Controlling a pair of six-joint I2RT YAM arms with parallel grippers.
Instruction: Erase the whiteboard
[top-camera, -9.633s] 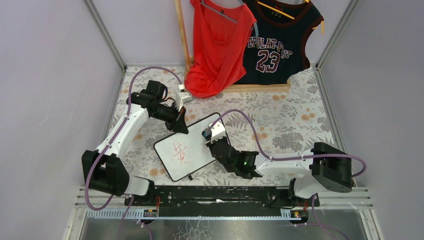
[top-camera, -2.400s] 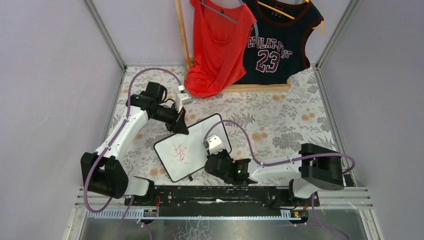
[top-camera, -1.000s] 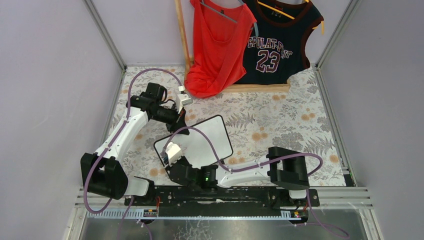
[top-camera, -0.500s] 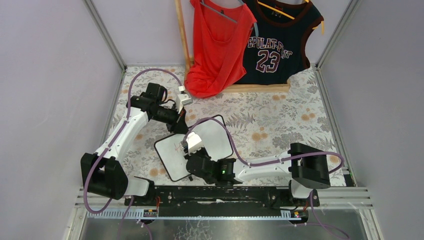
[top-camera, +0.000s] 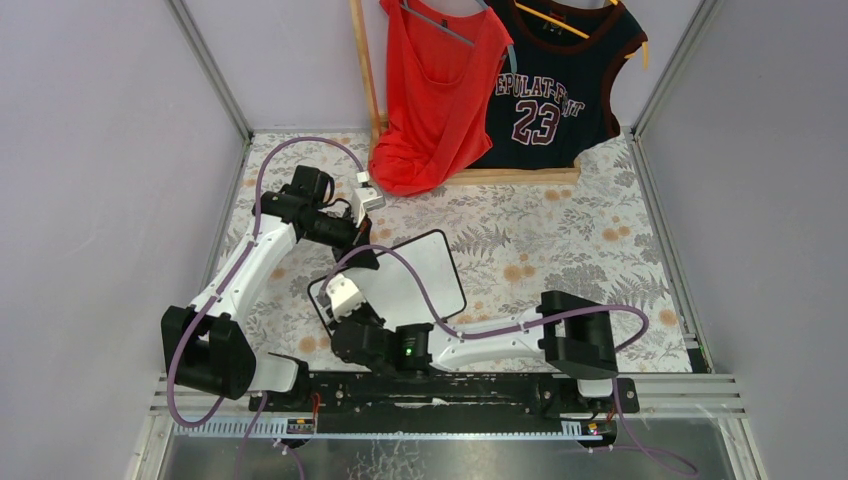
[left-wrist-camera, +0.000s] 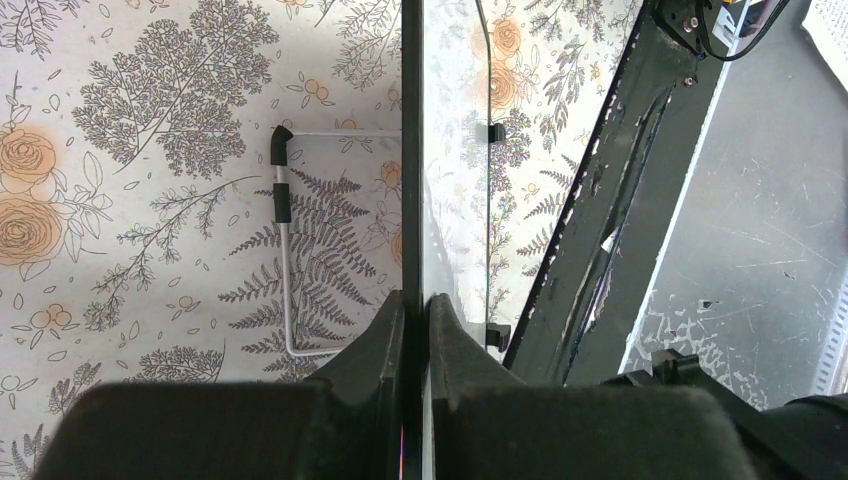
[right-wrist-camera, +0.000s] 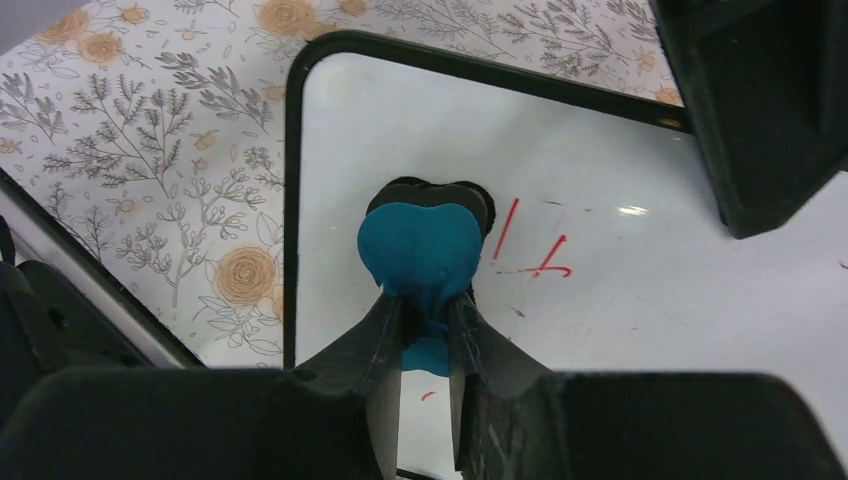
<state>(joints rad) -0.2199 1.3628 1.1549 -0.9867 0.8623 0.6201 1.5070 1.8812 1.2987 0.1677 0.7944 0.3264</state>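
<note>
The whiteboard (top-camera: 420, 275), white with a thin black frame, stands tilted on the floral cloth; it also shows in the right wrist view (right-wrist-camera: 620, 300). My left gripper (top-camera: 360, 256) is shut on its far edge, which shows edge-on in the left wrist view (left-wrist-camera: 412, 150) between the jaws (left-wrist-camera: 415, 310). My right gripper (right-wrist-camera: 428, 300) is shut on a blue eraser (right-wrist-camera: 420, 250) that presses on the board near its left corner; from above it is over the board's near-left part (top-camera: 340, 305). A few red strokes (right-wrist-camera: 535, 250) remain beside the eraser.
A red top (top-camera: 430, 90) and a dark "23" jersey (top-camera: 555, 80) hang on a wooden rack at the back. A black rail (top-camera: 440, 385) runs along the near edge. The board's wire stand (left-wrist-camera: 285, 260) shows under it. Grey walls close both sides.
My right gripper has swept back left over the board with the eraser. Most of the red writing seen earlier is gone. The left arm has not moved.
</note>
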